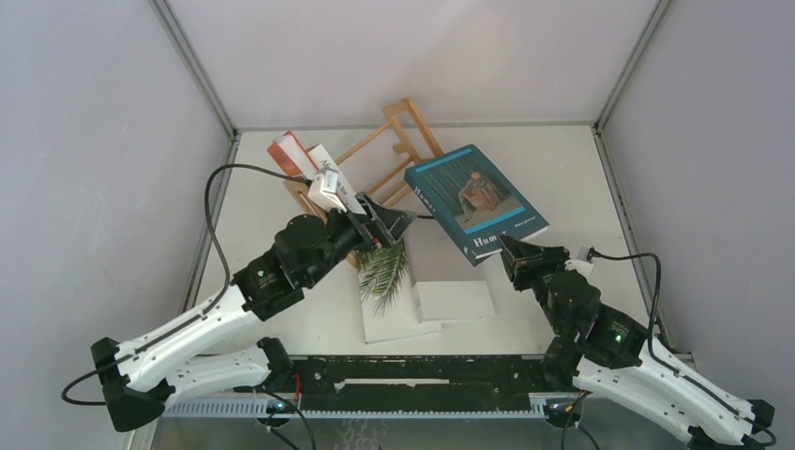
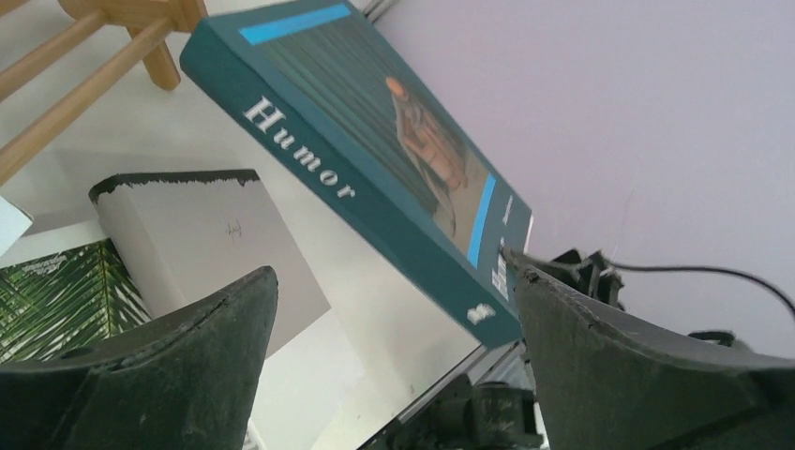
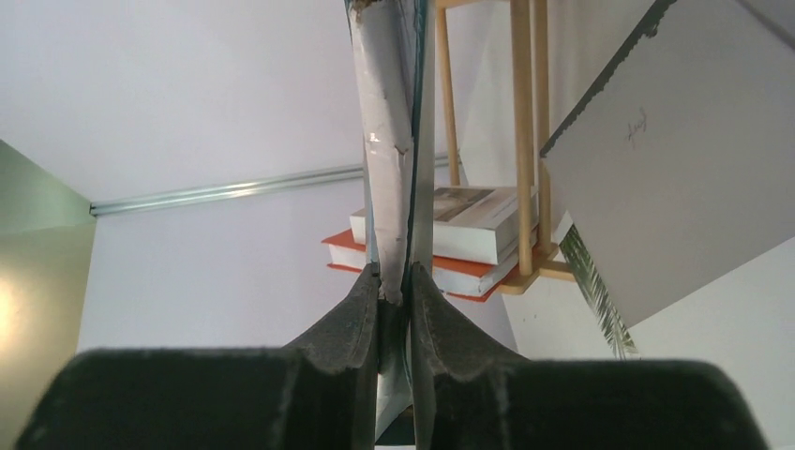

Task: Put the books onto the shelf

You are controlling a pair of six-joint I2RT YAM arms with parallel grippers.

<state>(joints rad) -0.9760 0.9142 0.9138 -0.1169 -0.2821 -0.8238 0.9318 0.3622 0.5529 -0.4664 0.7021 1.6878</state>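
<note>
The teal "Humor" book (image 1: 476,202) is lifted at a tilt over the table, and my right gripper (image 1: 511,247) is shut on its near corner. In the right wrist view my right gripper (image 3: 395,289) pinches the "Humor" book's page edge (image 3: 384,141). The wooden shelf (image 1: 403,150) stands askew at the back with the orange-red book (image 1: 289,154) and the white cup book (image 1: 334,184) leaning in its left end. My left gripper (image 1: 392,225) is open and empty, just left of the teal book. In the left wrist view my left gripper (image 2: 392,267) faces the "Humor" book's spine (image 2: 309,150).
The grey-white book (image 1: 450,277) and the palm-leaf book (image 1: 386,292) lie flat on the table in front of the shelf, overlapping. Booth walls close in the left, back and right sides. A black cable (image 1: 647,272) loops beside the right arm.
</note>
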